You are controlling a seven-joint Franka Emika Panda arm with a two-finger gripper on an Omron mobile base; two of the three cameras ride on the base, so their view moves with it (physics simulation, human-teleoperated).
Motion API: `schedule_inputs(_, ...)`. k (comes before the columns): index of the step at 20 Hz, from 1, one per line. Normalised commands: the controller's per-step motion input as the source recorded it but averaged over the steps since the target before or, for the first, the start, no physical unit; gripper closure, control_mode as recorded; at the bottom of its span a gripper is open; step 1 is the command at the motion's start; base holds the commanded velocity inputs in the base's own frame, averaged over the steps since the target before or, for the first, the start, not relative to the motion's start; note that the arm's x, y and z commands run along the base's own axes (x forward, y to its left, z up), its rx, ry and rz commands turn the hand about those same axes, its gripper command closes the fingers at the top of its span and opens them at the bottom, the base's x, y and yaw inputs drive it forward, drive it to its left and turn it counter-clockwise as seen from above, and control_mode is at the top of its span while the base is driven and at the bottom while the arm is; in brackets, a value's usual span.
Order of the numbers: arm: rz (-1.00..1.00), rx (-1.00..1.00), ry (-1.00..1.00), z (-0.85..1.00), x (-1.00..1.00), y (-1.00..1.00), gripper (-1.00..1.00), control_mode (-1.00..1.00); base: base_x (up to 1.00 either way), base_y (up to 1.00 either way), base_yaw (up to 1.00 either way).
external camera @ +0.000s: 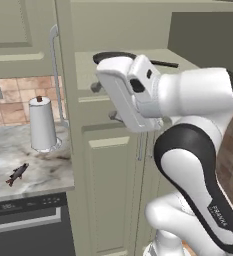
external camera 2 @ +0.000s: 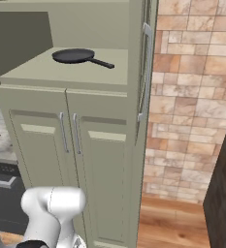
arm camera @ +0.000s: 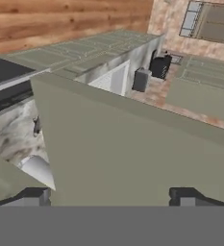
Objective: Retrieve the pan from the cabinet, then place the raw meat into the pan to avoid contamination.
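Pan [external camera 2: 74,56] lies on cabinet [external camera 2: 61,72] shelf; tool [arm camera: 111,194] spread wide

- One pan [external camera 2: 74,55], dark, with a thin black handle.
- One raw meat [external camera: 17,174], a small dark fish.
- One paper-towel roll [external camera: 41,124], white, upright.
- One dishwasher front [external camera: 28,225].
- Two short door handles [external camera 2: 70,132] on the low paired doors.
- Two long bar handles [external camera 2: 144,72].

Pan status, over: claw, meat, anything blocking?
Claw open, empty. Pan sits on the cabinet ledge, door swung open, handle pointing right. Raw meat on the counter near the paper-towel roll. Nothing blocking the pan.
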Motion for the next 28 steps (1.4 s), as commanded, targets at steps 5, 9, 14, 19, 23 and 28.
schedule_inputs(5, -0.14, 0.05, 0.02, 0.2, -0.15, -0.42, -1.0, -1.0, 0.0, 0.0, 0.0)
schedule_inputs(9, -0.12, 0.07, 0.04, 0.17, -0.04, -0.45, -1.0, -1.0, 0.0, 0.0, 0.0)
schedule_inputs(14, -0.13, 0.09, 0.09, 0.05, 0.0, -0.43, -1.0, -1.0, 0.0, 0.0, 0.0)
schedule_inputs(19, -0.18, 0.12, 0.18, 0.0, 0.08, -0.39, -1.0, -1.0, 0.0, 0.0, 0.0)
schedule_inputs(23, -0.23, 0.15, 0.22, 0.0, 0.23, -0.29, -1.0, -1.0, 0.0, 0.0, 0.0)
schedule_inputs(28, -0.24, 0.18, 0.25, 0.0, 0.2, -0.21, -1.0, -1.0, 0.0, 0.0, 0.0)
